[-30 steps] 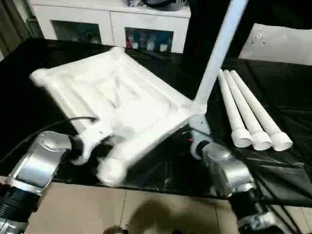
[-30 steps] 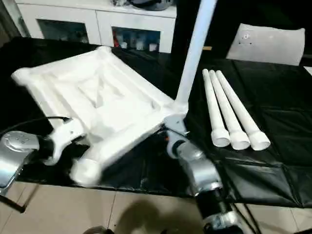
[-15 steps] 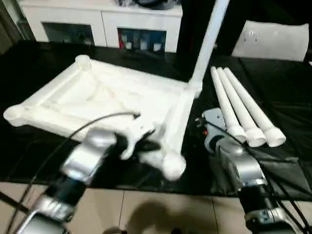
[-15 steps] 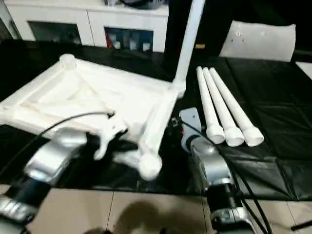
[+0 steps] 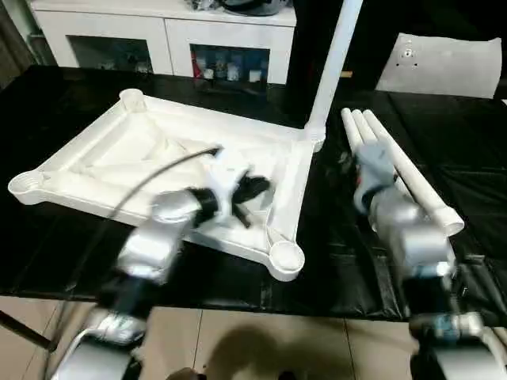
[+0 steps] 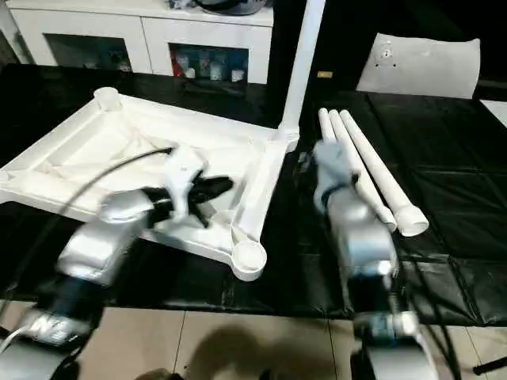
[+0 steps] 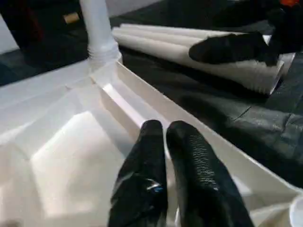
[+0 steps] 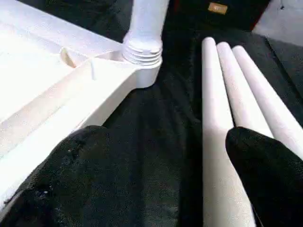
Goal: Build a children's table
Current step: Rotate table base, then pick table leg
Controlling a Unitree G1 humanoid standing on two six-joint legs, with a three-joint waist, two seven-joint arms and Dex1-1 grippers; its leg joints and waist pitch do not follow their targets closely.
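Note:
The white tabletop [image 5: 150, 146] lies upside down and flat on the black-covered table, ribbed underside up. One white leg [image 5: 333, 55] stands upright in its far right corner socket. Three more legs [image 5: 412, 178] lie side by side to the right. My left gripper [image 5: 252, 190] hovers over the underside near the right rim [image 7: 189, 137], its fingers [image 7: 184, 142] together with nothing between them. My right gripper [image 8: 168, 135] is open wide above the black cover, between the tabletop's rim and the nearest lying leg [image 8: 215, 123].
White glass-door cabinets [image 5: 158, 39] line the back. A flat white sheet [image 5: 444, 67] lies at the back right. The empty front corner socket [image 5: 287, 257] sits close to the table's front edge, with tiled floor [image 5: 238, 340] below.
The tabletop has turned on the table, its near corner swinging to the right. My left gripper has left the near rim and moved over the underside. My right arm has moved forward beside the lying legs.

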